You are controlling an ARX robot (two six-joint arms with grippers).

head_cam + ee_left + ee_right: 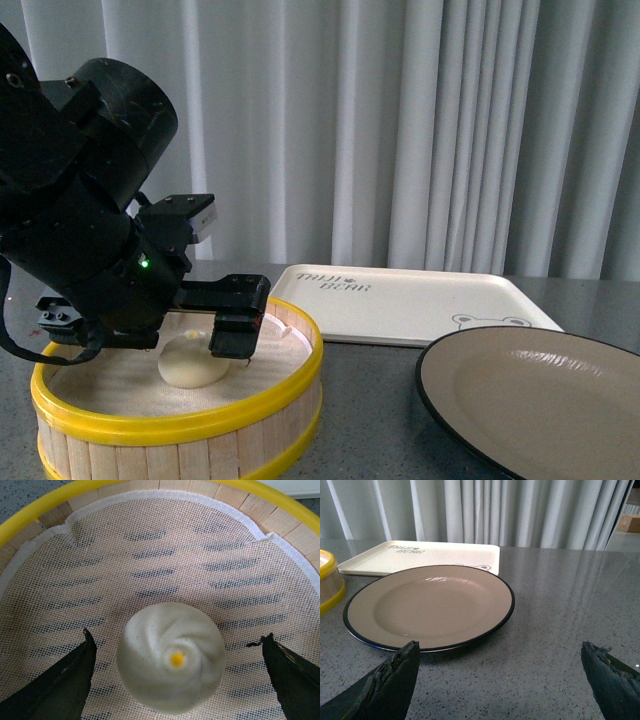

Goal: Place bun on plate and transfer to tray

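While the bun (pixel 171 657) lay on the mesh liner (pixel 175 555) of the steamer basket (pixel 180 425), it was straddled by the left pincer (pixel 177 635), whose jaws were spread wide with a gap at each side and nothing gripped. A good grasp was judged to need the jaws sunk to the bun's widest part and closed gently, so that soft dough was not crushed nor mesh snagged. To that pincer's right the tray (pixel 420 305) and then the plate (pixel 540 400) were seen. The right pincer (pixel 500 643) was held wide open and empty, the plate just ahead of it
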